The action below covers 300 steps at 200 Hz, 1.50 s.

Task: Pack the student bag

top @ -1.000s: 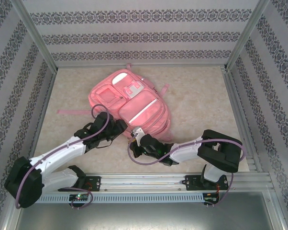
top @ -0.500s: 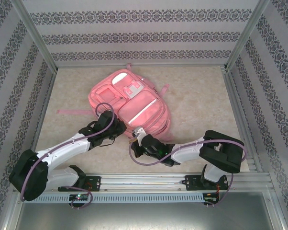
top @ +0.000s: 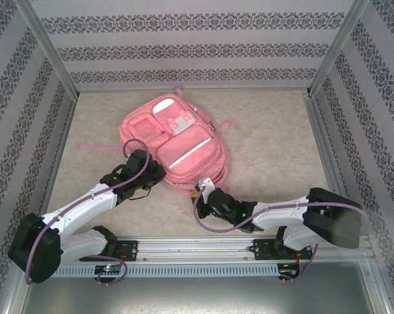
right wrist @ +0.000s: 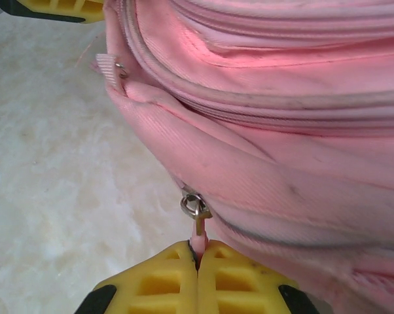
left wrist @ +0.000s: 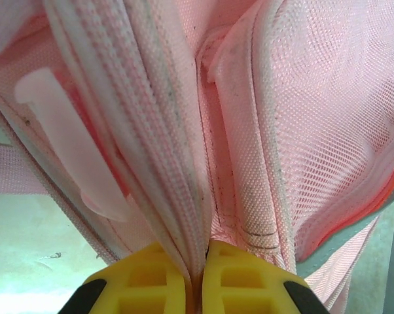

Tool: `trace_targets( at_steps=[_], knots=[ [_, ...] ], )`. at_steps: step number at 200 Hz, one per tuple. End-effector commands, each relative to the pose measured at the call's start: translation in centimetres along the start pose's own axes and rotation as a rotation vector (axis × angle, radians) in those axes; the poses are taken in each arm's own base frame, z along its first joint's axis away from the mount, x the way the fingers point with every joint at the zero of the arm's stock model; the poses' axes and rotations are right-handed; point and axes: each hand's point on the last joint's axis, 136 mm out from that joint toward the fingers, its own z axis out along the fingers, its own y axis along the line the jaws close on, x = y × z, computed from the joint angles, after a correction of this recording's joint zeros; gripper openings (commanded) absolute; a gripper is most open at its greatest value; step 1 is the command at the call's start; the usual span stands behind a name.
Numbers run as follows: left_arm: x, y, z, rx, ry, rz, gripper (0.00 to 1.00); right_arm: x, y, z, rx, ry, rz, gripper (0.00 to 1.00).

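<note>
The student bag (top: 184, 140), a large pink backpack, lies flat in the middle of the table with its front pockets facing up. My left gripper (top: 156, 173) is at the bag's near left edge, shut on a fold of its pink zip seam (left wrist: 184, 196), which rises between the yellow fingertips (left wrist: 144, 281). At the near right corner, my right gripper (top: 207, 183) is shut on the small pink tab of a metal zipper pull (right wrist: 196, 208), drawn taut from the bag's side (right wrist: 282, 98).
A loose pink strap (top: 95, 151) trails left of the bag and a short one (top: 222, 123) lies at its right. Patterned walls and metal posts enclose the table (top: 282, 144). A pale translucent tab (left wrist: 72, 144) lies across the seam from the mesh pocket.
My left gripper has shut on the bag's edge. The right arm has moved right, taking the zipper pull along the bag's near edge.
</note>
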Motion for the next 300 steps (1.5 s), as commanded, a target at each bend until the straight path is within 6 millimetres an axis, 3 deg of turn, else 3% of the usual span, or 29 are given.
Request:
trace_targets(
  at_steps=[1, 54, 68, 84, 97, 113, 134, 176, 245, 266, 300],
  knots=[
    [-2.1, 1.2, -0.8, -0.066, -0.075, 0.04, 0.05, 0.6, -1.7, -0.9, 0.061, 0.022, -0.038, 0.0],
    [-4.0, 3.7, -2.5, -0.252, -0.086, 0.126, 0.11, -1.2, 1.3, -0.2, -0.032, 0.054, -0.183, 0.0],
    [-5.1, 4.6, -3.8, -0.32, -0.134, 0.125, 0.26, -2.0, 2.0, 0.5, -0.045, 0.05, -0.194, 0.0],
    [-6.4, 5.6, -5.4, -0.371, -0.182, 0.088, 0.3, -3.0, 3.2, 1.7, -0.076, 0.038, -0.172, 0.0],
    [-7.0, 6.3, -6.8, -0.403, -0.21, 0.022, 0.4, -3.4, 4.5, 3.1, -0.114, 0.048, -0.154, 0.0],
    [-6.1, 7.5, -8.1, -0.453, -0.2, -0.067, 0.5, -3.5, 5.9, 4.8, -0.128, 0.06, -0.147, 0.0],
    [-3.1, 7.4, -7.5, -0.375, -0.093, -0.202, 0.54, -3.2, 7.3, 6.2, -0.121, 0.058, -0.163, 0.0],
    [0.8, 5.9, -6.5, -0.185, -0.008, -0.347, 0.56, -3.0, 7.9, 6.7, -0.12, 0.037, -0.149, 0.0],
    [1.9, 3.8, -3.1, -0.078, -0.001, -0.4, 0.55, -2.7, 7.8, 6.5, -0.131, 0.025, -0.126, 0.0],
    [2.3, 2.9, -2.0, -0.066, 0.01, -0.383, 0.5, -2.7, 7.7, 6.4, -0.13, 0.019, -0.121, 0.0],
    [2.5, 3.3, -1.1, -0.097, 0.001, -0.354, 0.3, -2.7, 7.3, 6.2, -0.119, 0.013, -0.123, 0.0]
  ],
)
